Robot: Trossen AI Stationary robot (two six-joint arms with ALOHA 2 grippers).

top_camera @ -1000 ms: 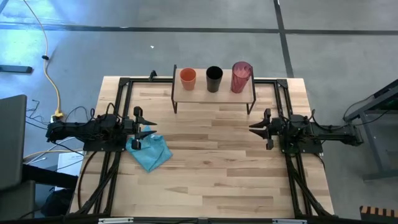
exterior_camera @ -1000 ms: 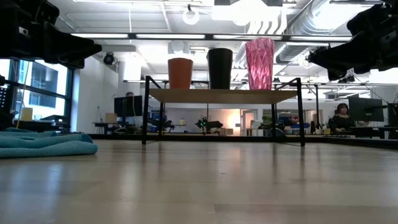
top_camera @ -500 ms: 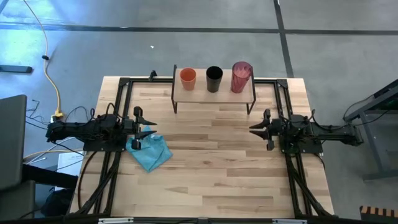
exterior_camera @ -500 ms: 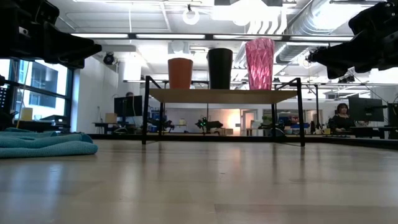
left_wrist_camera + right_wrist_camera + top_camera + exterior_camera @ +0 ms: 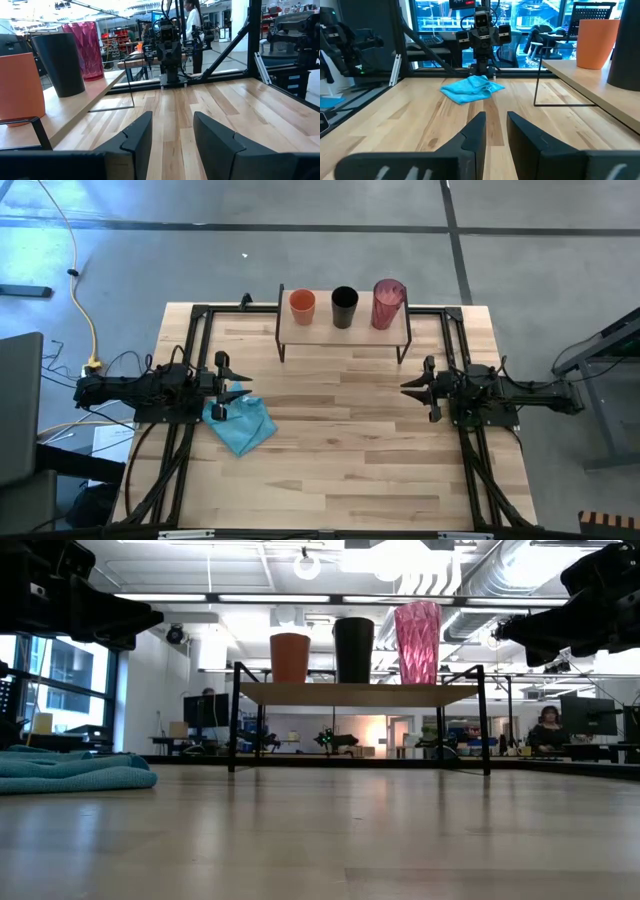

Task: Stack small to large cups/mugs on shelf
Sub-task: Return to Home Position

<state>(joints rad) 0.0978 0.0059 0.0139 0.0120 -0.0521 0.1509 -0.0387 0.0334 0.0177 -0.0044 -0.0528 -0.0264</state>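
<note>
Three cups stand upright in a row on the shelf [image 5: 343, 332], a small light-wood board on thin black legs at the table's far edge: the short orange cup [image 5: 302, 305] leftmost, the black cup [image 5: 344, 306] in the middle, the tall pink ribbed tumbler [image 5: 388, 303] rightmost. The low view shows them too: orange cup [image 5: 290, 657], black cup [image 5: 353, 650], tumbler [image 5: 418, 641]. My left gripper [image 5: 240, 385] hovers open at the table's left side, above the blue cloth's edge. My right gripper [image 5: 405, 387] hovers open at the right side. Neither holds anything.
A crumpled light blue cloth [image 5: 241, 423] lies on the table at the left, just nearer than my left gripper. Black frame rails [image 5: 187, 340] run along the table's left, right and far sides. Bare wood lies between the arms and under the shelf.
</note>
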